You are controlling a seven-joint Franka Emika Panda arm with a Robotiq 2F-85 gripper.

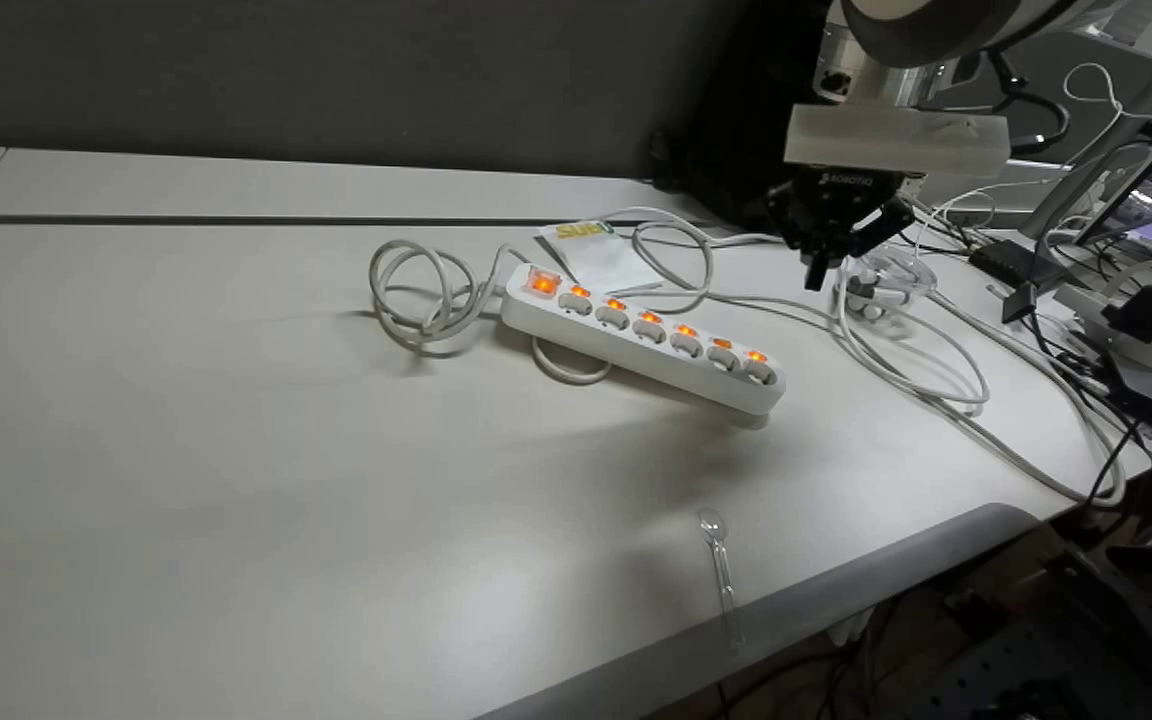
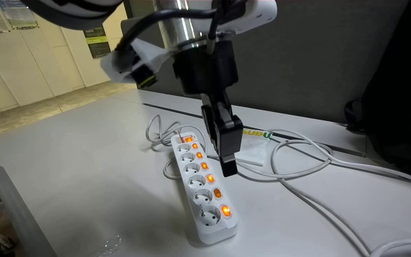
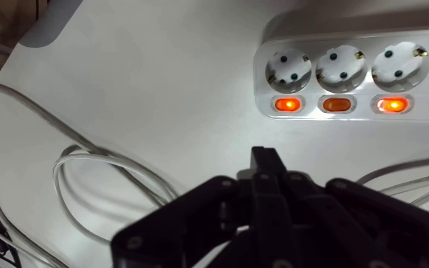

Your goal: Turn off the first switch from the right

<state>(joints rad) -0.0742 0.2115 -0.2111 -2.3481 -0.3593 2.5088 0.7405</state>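
Observation:
A white power strip lies on the table in both exterior views [image 1: 626, 345] [image 2: 217, 233] and partly in the wrist view [image 3: 314, 56]. Its end switch, the rightmost in an exterior view [image 1: 756, 357], glows orange; it also shows at the near end in an exterior view [image 2: 226, 210] and at the left end in the wrist view [image 3: 288, 104]. The switch beside it [image 3: 336, 104] is darker and looks unlit. The other visible switches glow. My black gripper [image 1: 816, 275] [image 2: 229, 167] [image 3: 263, 150] is shut, empty and pointing down above the table, beside the strip's switch side, apart from it.
White cables [image 1: 996, 455] [image 3: 62, 124] loop over the table near the gripper. A printed paper napkin [image 1: 601, 262] [image 2: 253, 150] lies behind the strip. A clear spoon [image 1: 723, 570] lies near the table's front edge. A black bag [image 2: 394, 89] stands at the back.

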